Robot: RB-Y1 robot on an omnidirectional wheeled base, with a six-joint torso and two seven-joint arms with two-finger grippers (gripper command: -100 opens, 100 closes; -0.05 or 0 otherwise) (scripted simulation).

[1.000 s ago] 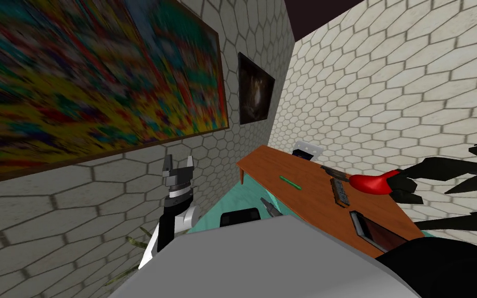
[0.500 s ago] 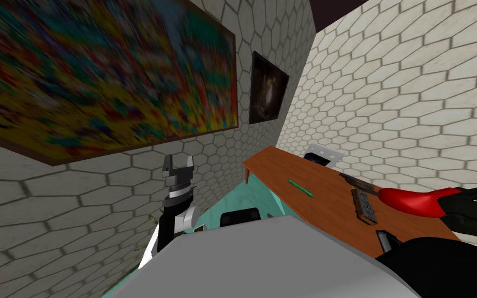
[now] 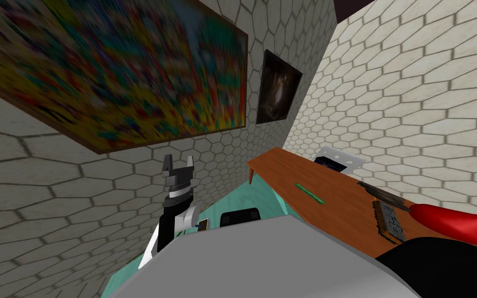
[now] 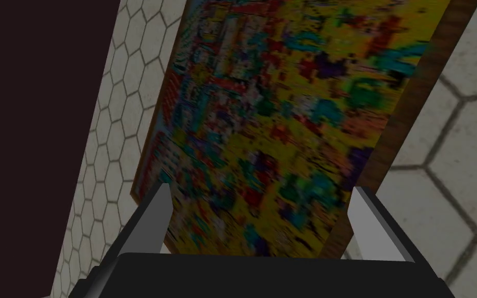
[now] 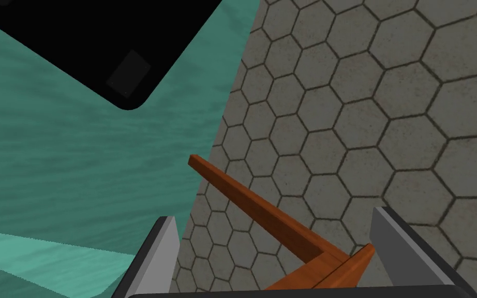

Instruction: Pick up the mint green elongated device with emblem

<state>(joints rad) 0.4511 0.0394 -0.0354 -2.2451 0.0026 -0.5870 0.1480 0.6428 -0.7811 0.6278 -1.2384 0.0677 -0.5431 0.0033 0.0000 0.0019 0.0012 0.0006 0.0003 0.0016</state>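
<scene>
Calls for a reach by the right tool (image 5: 273,214), fingers apart low by the corner of the surface (image 3: 279,168), toward the slim green device (image 3: 310,193) lying mid-surface, long axis along the surface's near edge, well apart from the raised, likewise spread left tool (image 3: 179,159).

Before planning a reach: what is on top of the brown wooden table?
Slim green stick, grey buttoned slab, red curved object. A black shape covers the table's near end.
</scene>
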